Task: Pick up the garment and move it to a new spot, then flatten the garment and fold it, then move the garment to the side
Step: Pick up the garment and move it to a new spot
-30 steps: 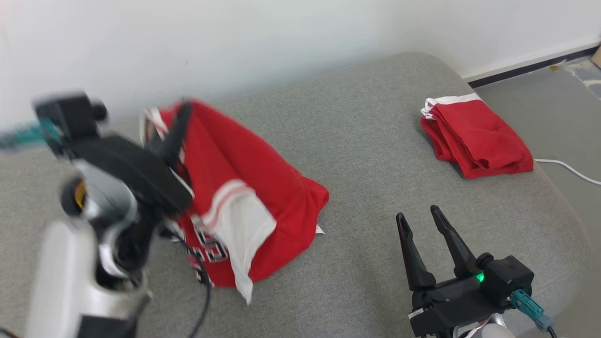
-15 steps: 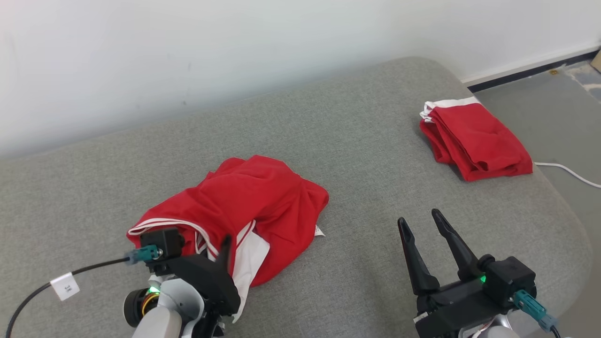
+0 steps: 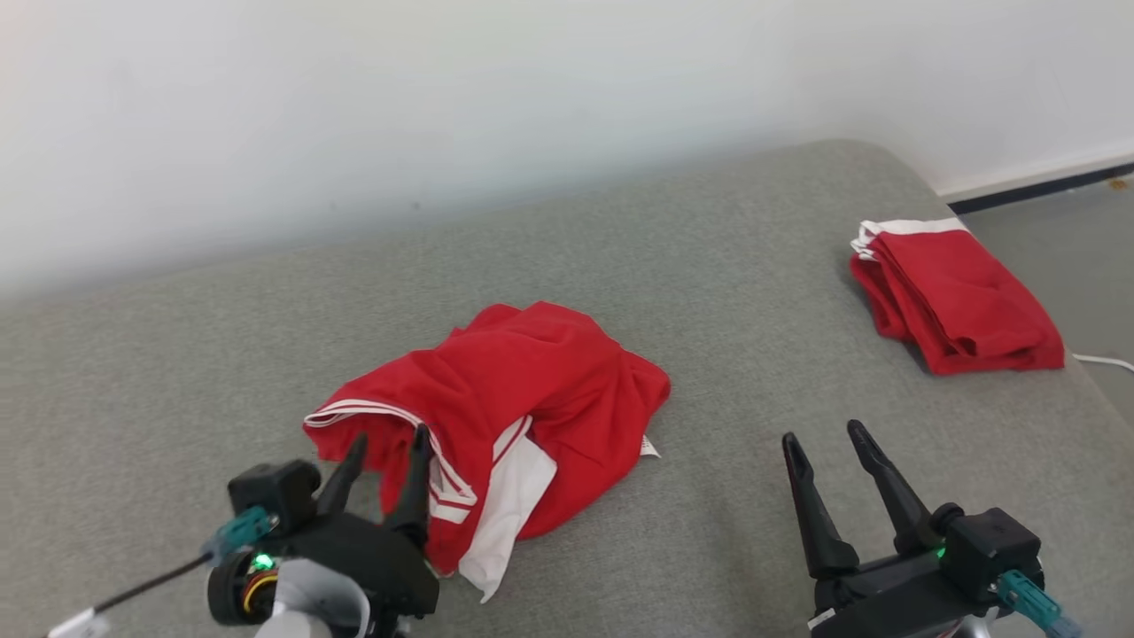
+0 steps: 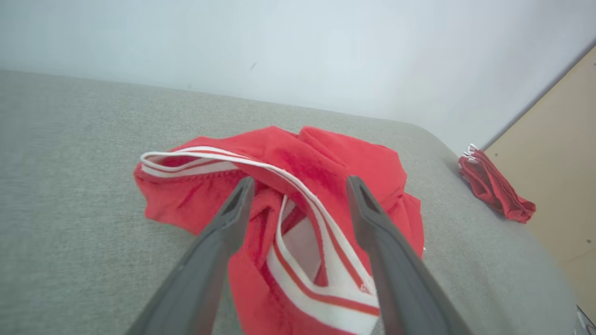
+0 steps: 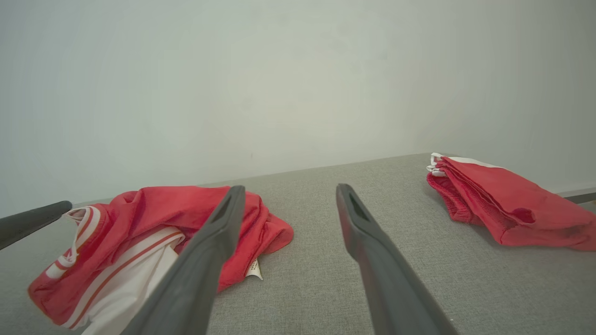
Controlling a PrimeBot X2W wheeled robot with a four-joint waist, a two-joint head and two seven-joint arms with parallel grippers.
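Garment in red lies crumpled near the middle of a broad grey fabric surface set against a pale wall. Grey floor shows beyond the surface's rounded right end, and a dark skirting strip runs along the foot of the wall.

The heap is bunched rather than spread. A white-and-red striped band curls along its near-left edge, and a white panel spills out at the front, toward the robot. Near the right end of the surface, well apart from the heap, sits a folded red cloth with a white border along its far edge.

The left claw is at the heap's near-left edge, its two dark fingers spread wide and pointing into the cloth. From the left wrist camera the fingers stand on either side of the striped band with nothing pinched between them; whether their tips touch the fabric cannot be told. The right claw hangs over bare grey fabric at the lower right. Its fingers are also spread wide and empty, and it is clear of both red pieces.

A small white tag pokes out at the heap's near-right edge. A black cable trails from the left wrist, and a white cable lies on the floor beside the surface's right end.
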